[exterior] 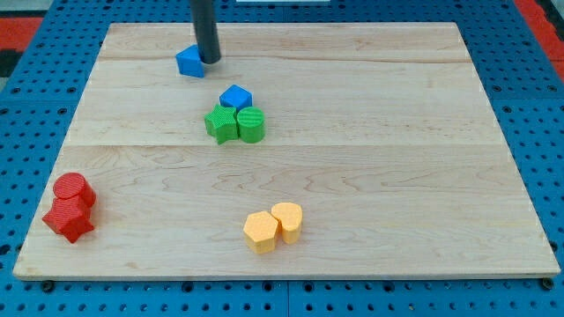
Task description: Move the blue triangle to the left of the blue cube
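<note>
No claw shows — my tip [210, 60] touches the blue triangle [189, 62]; blue cube [235, 97] apart.

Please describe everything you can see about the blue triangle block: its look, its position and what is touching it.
The blue triangle is a small, solid blue block with a roughly triangular, wedge-like outline and a matte surface that looks like plastic. It lies flat on the wooden board, near the view's top edge, left of centre. My tip stands right at its right side and appears to touch it. No other block touches it; the blue cube lies apart, lower and to the view's right.
</note>
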Action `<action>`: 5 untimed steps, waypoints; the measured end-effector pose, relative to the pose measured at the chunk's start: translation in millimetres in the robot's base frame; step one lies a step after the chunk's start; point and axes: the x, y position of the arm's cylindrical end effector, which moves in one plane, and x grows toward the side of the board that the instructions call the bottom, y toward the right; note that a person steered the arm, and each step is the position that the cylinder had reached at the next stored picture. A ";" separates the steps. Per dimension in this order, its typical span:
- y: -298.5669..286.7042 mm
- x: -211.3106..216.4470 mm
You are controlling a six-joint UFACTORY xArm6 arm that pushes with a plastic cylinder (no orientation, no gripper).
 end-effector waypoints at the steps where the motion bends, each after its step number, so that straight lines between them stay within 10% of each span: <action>1: -40.0 -39.3; 5: -2.6 57.9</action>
